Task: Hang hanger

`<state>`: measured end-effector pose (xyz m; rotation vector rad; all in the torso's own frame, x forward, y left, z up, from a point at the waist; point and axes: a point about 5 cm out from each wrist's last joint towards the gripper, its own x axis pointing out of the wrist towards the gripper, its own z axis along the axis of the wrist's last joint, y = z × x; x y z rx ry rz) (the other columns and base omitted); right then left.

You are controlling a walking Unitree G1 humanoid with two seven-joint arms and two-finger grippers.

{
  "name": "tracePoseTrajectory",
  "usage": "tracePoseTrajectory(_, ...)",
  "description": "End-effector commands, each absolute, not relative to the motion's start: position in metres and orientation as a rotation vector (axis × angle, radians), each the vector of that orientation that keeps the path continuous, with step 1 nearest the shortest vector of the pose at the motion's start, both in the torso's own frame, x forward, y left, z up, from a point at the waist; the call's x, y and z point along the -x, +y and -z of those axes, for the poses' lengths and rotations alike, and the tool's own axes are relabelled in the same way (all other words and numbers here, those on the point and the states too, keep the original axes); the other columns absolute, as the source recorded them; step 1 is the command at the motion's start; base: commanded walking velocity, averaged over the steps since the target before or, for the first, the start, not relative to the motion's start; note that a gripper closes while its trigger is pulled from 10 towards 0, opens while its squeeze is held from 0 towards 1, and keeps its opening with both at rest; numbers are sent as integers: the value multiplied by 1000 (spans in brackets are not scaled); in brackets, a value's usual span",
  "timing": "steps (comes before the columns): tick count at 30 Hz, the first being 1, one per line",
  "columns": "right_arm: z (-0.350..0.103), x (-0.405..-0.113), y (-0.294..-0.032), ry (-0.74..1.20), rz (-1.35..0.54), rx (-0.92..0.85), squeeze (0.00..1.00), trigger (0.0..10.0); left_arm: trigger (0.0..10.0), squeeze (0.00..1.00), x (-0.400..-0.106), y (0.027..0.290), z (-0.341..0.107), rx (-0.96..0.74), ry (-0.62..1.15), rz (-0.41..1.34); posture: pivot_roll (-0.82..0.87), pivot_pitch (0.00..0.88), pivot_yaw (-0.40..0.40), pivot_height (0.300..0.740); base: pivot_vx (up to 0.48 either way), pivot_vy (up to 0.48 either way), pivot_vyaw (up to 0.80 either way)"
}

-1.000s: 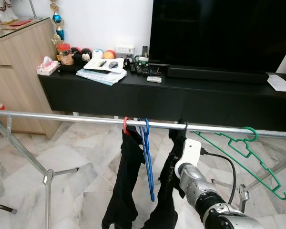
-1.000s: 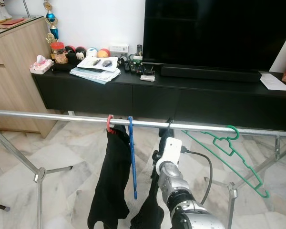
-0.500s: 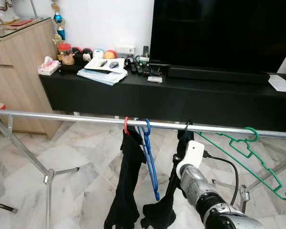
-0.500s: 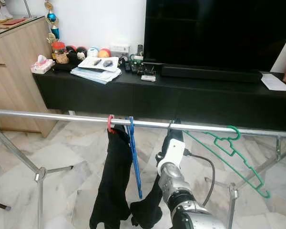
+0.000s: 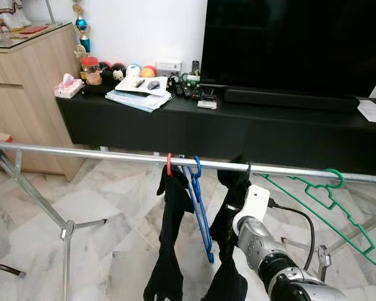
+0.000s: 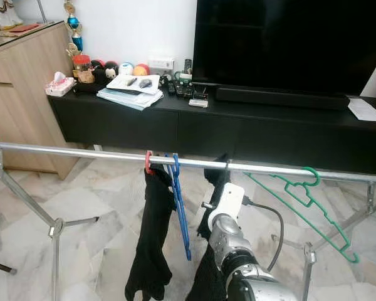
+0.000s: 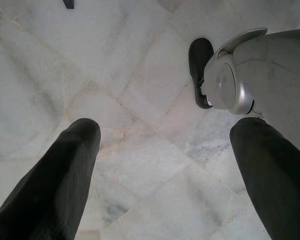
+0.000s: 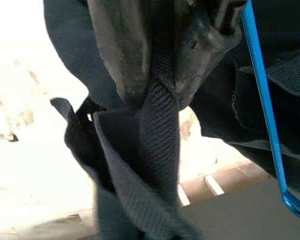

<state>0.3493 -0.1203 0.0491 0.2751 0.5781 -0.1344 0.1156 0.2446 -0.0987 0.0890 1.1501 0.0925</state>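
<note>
While the right gripper (image 8: 155,95) stayed pinched on the black garment (image 5: 229,219) just under the rail (image 5: 81,153), its hanger hook (image 5: 248,168) sat on the rail right of the blue hanger (image 5: 199,207). Best move: confirm the hook is seated, then release downward without snagging cloth. The hanger body was hidden by fabric. The left gripper (image 7: 160,165) hung idle, fingers apart, over the floor.

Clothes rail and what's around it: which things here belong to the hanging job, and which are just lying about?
Job: clothes rail; black garment on its hanger, pinched by the right gripper; blue hanger; green hanger; black garment on the red hanger.

Lying about: television; soundbar; tissue box; papers; remotes.
</note>
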Motion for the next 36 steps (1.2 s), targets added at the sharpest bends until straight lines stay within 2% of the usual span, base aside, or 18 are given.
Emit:
tracePoseTrajectory(1, -52, -351, -125, 571, 158, -287, 0, 0, 10000, 0, -117, 248, 97, -108, 1139, -94, -17, 0, -14, 740, 0, 0, 0)
tracePoseTrajectory(12, -61, -357, -130, 496, 178, -292, 0, 0, 10000, 0, -127, 243, 96, -105, 1122, -97, -45, 0, -7, 740, 0, 0, 0)
tracePoseTrajectory(17, -77, -363, -129, 330, 117, -263, 0, 0, 10000, 0, -125, 247, 95, -104, 1120, -113, -49, 0, -4, 740, 0, 0, 0)
tracePoseTrajectory(21, -77, -361, -132, 294, 99, -223, 0, 0, 10000, 0, -124, 249, 95, -108, 1120, -116, -60, 0, 0, 740, 0, 0, 0)
tracePoseTrajectory(28, -62, -352, -130, 370, 83, -196, 0, 0, 10000, 0, -123, 251, 95, -119, 1126, -108, -79, 0, 8, 740, 0, 0, 0)
tracePoseTrajectory(31, -44, -342, -128, 479, 90, -172, 0, 0, 10000, 0, -122, 250, 95, -121, 1130, -102, -69, 0, 6, 740, 0, 0, 0)
tracePoseTrajectory(36, -42, -341, -127, 497, 93, -172, 0, 0, 10000, 0, -122, 249, 96, -120, 1131, -101, -67, 0, 5, 740, 0, 0, 0)
